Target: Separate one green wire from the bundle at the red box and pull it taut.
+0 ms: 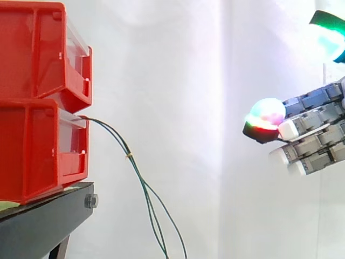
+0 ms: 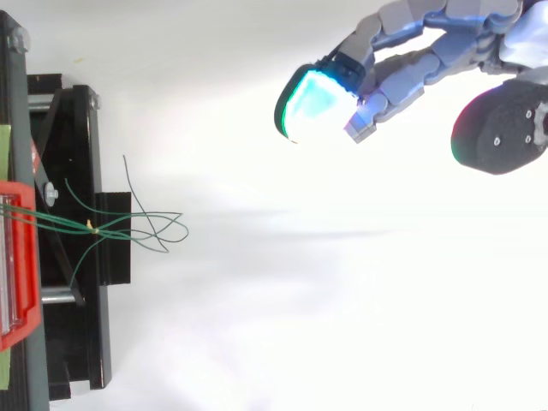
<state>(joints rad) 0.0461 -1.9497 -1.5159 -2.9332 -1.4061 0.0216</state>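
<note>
Your hand (image 1: pixel 315 127) hangs open, fingers relaxed around nothing, well apart from the green wires (image 1: pixel 129 156) drooping from the lower red bin (image 1: pixel 38 151) on its black stand (image 1: pixel 43 221).

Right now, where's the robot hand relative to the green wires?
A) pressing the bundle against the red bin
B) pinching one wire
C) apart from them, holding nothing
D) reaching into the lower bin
C: in the side view the robot hand hangs far to the right with open space between it and the green wires, which droop loose from the lower red bin.
</note>
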